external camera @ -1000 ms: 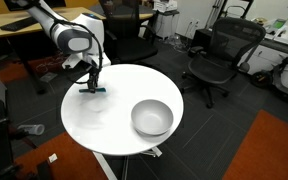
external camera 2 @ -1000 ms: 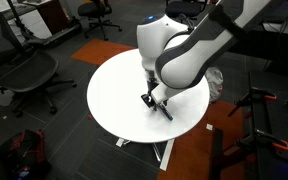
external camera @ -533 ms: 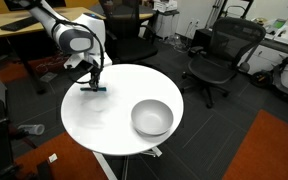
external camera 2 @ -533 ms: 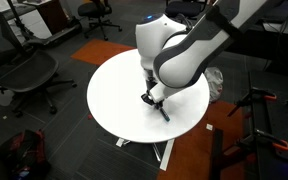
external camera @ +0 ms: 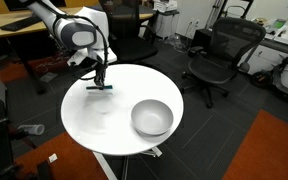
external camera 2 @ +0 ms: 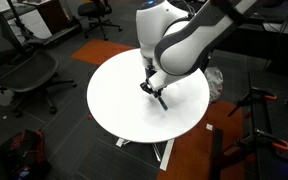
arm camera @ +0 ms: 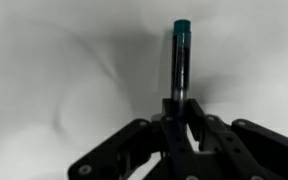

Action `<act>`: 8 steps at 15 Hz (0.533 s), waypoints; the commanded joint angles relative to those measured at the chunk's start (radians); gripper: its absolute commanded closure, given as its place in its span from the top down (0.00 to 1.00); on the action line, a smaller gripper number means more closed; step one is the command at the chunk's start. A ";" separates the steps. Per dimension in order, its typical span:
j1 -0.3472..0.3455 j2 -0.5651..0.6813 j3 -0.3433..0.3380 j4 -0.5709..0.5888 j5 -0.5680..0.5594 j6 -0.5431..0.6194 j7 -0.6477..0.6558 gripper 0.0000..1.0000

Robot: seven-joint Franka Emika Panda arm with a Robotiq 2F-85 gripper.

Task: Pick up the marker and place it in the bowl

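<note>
My gripper (external camera: 100,83) is shut on the marker (external camera: 101,88), a short dark stick with a blue-teal cap, and holds it just above the round white table (external camera: 94,125). In the wrist view the marker (arm camera: 180,60) sticks out straight from between the shut fingers (arm camera: 180,118), its cap end away from the wrist. It also shows in an exterior view (external camera 2: 157,93) under the gripper (external camera 2: 152,86). The light grey bowl (external camera: 152,118) stands empty on the table's near right part, well apart from the gripper. The arm hides the bowl in an exterior view.
Black office chairs stand around the table (external camera: 220,55) (external camera 2: 24,72). A desk (external camera: 24,30) lies behind the arm. An orange floor mat (external camera: 274,150) lies to one side. The table's edge (external camera 2: 119,135) is well away from the gripper in that view.
The gripper has lifted the marker off the table and shifted slightly toward the table's middle. The bowl has not moved.
</note>
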 commanded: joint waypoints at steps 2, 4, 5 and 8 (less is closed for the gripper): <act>0.009 -0.116 -0.039 -0.056 -0.060 -0.043 0.054 0.05; 0.001 -0.157 -0.052 -0.064 -0.085 -0.073 0.052 0.05; -0.005 -0.175 -0.056 -0.065 -0.094 -0.085 0.049 0.05; -0.029 -0.234 -0.068 -0.056 -0.121 -0.167 0.043 0.05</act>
